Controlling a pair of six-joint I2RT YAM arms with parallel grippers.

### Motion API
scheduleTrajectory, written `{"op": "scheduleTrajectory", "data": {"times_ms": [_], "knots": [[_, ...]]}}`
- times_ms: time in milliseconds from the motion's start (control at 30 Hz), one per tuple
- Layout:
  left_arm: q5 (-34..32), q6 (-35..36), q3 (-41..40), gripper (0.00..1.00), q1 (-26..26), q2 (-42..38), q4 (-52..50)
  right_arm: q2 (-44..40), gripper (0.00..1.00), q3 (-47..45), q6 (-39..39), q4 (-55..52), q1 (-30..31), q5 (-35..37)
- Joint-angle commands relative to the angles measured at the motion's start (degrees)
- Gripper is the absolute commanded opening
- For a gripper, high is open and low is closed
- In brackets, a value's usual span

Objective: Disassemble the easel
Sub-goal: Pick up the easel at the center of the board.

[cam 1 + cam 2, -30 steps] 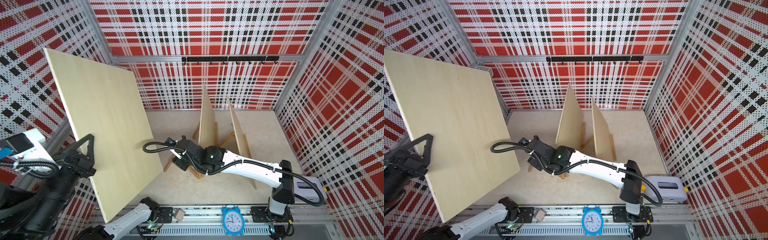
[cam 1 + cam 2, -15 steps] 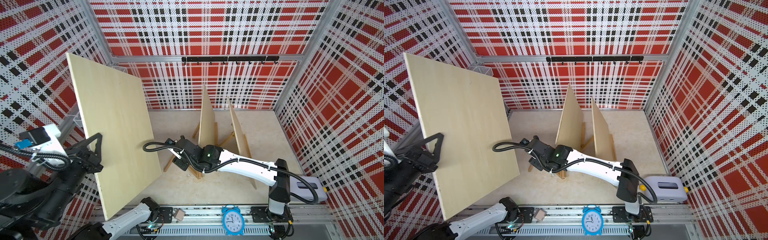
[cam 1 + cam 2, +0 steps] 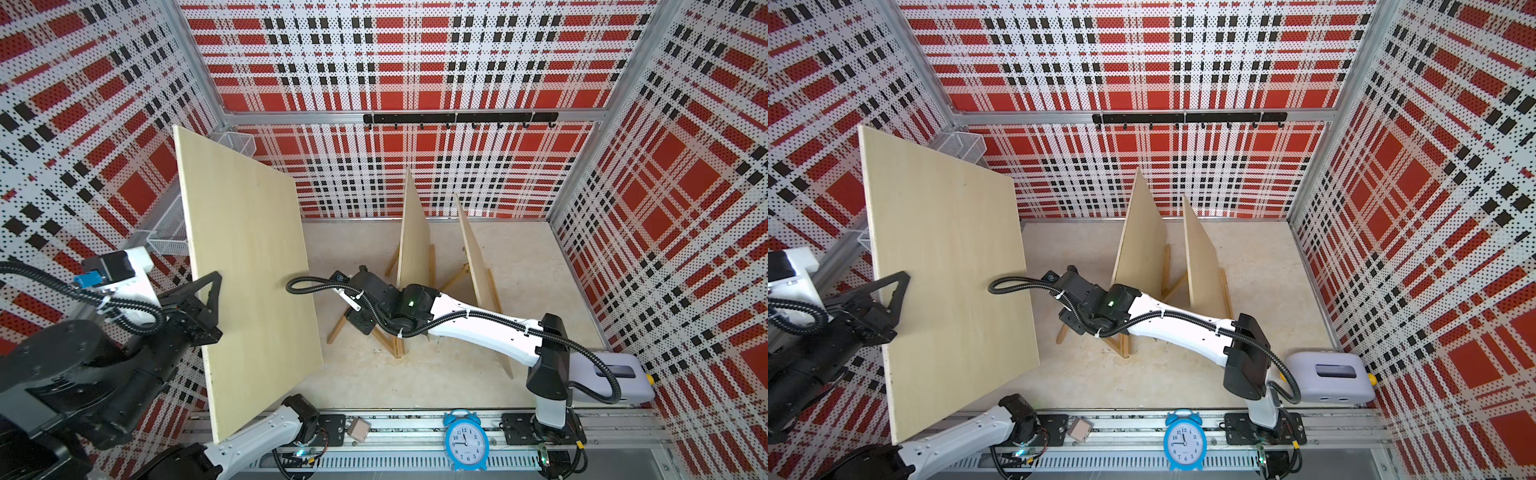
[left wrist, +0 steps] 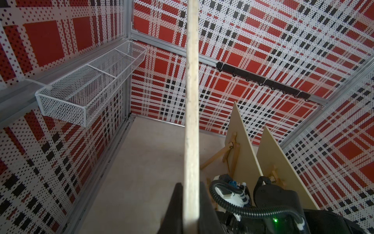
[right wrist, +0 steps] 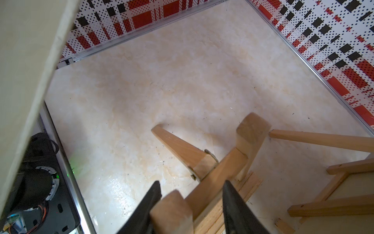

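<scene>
My left gripper [image 3: 203,291] is shut on the near edge of a large pale plywood board [image 3: 249,282], which it holds up in the air at the left, tilted. In the left wrist view the board's edge [image 4: 192,101] runs straight out from between the two fingers [image 4: 178,194]. The bare wooden easel [image 3: 390,345] stands on the floor in front of centre. My right gripper [image 5: 192,185] is open and straddles the easel's top bar [image 5: 222,168]. One finger touches a wooden end block [image 5: 172,210]; the other stands clear of the bar.
Two more easels with boards [image 3: 415,241] [image 3: 478,257] stand upright behind my right arm. A white wire basket [image 4: 91,85] hangs on the left wall and a black hook rail [image 3: 457,118] on the back wall. A blue alarm clock [image 3: 464,438] and a lilac box [image 3: 615,370] sit near the front.
My left arm has swung the board rightward toward the middle, turning it more edge-on to the camera. The right jaws have narrowed around the easel's top; that arm has barely shifted.
</scene>
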Motion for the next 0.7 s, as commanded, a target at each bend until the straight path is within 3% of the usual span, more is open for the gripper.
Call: {"op": "scheduleTrajectory", "data": {"times_ms": [0, 467, 667], "knots": [[-2.9, -2.2, 1.5, 0.00, -0.5, 0.0, 12.1, 1.0, 0.45, 1.5, 0.3, 1.1, 0.0, -1.6], [-4.2, -4.2, -2.5, 0.00, -1.8, -0.2, 10.6, -2.0, 0.29, 2.1, 0.7, 1.7, 0.0, -4.4], [-3.7, -5.6, -3.2, 0.00, -1.8, 0.3, 8.4, -4.2, 0.11, 3.6, 0.5, 2.0, 0.0, -5.8]]}}
